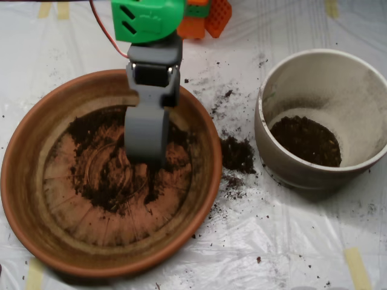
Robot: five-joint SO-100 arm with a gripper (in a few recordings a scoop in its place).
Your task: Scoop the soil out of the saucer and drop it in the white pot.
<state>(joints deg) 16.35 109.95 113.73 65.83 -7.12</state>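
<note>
Soil (106, 175) smears the saucer (24, 181); the scoop (146, 151) dips into it, open. White pot (363, 96) sits right.

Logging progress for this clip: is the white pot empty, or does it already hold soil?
Not empty. The white pot stands upright with a dark patch of soil covering its bottom; its inner walls above are only dusty.

- Saucer (24, 181): orange-brown terracotta, faint radial lines on base.
- Soil (106, 181): dark brown-black, in clumps and thin smears.
- White pot (290, 163): off-white, inside dusted grey-brown.
- Gripper (146, 136): plain mid-grey.
- Arm housing (148, 19): bright green; orange parts (211, 15) beside it; red wire (106, 30).
- Bench (290, 241): white glossy sheet, pale yellow tape strips (358, 269), dark specks.
</note>
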